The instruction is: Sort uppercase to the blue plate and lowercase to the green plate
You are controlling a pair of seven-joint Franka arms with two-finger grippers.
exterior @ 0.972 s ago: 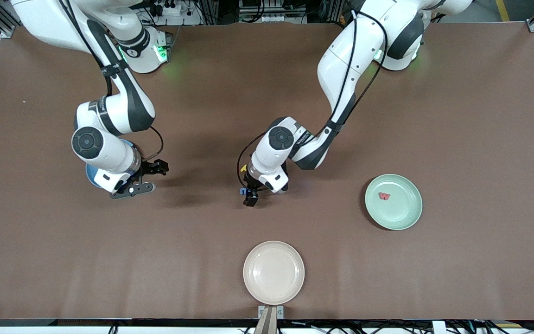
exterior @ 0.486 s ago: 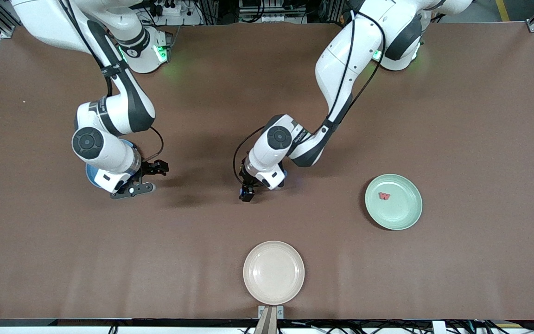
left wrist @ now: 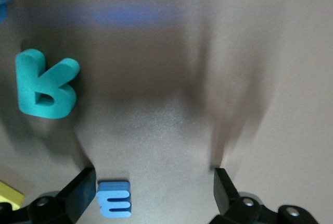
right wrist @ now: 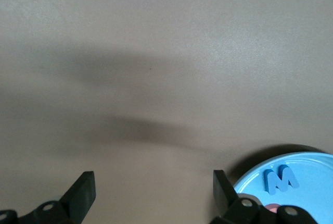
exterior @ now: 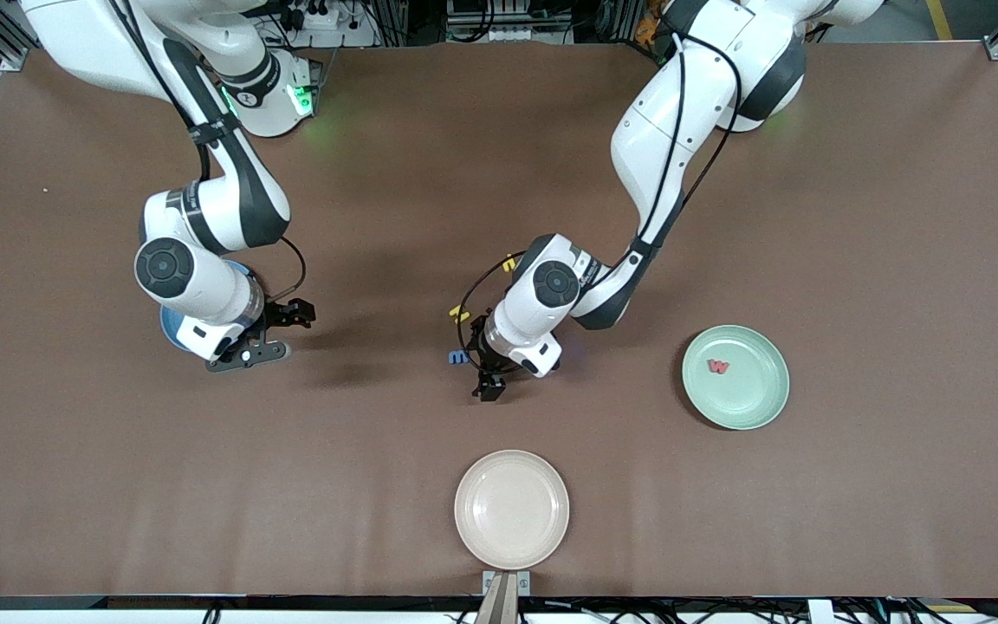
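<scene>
On the brown worktop (exterior: 854, 217) the left pincer (exterior: 489, 387) hangs low over the middle, its fingers (left wrist: 83, 193) spread wide with nothing between them. In the left wrist view a small blue rounded letter (left wrist: 114, 204) lies on the worktop just beside one finger, not gripped, and a teal letter (left wrist: 46, 84) lies flat a little apart from it; the corner of a yellow piece (left wrist: 10, 195) shows at the picture's edge, too little of it to say which letter it is. In the front view the same blue letter (exterior: 458, 356) peeks out beside the left wrist, with two small yellow letters (exterior: 456, 315) and (exterior: 509, 262) farther from the front camera, partly hidden by the arm and its cable. The right pincer (exterior: 278, 332) waits toward the right arm's end of the worktop, over the rim of the blue plate (exterior: 171, 333), which the arm mostly covers in the front view; its fingers (right wrist: 83, 190) also stand wide apart and empty. The right wrist view shows the blue plate's rim (right wrist: 312, 159) with a blue M (right wrist: 280, 178) lying in it and a sliver of something red beside that letter, too hidden to name. The green plate (exterior: 763, 403) sits toward the left arm's end of the worktop with the red w (exterior: 718, 367) lying in it. A cream plate (exterior: 511, 520) sits nearest the front camera, well apart from both other plates.
</scene>
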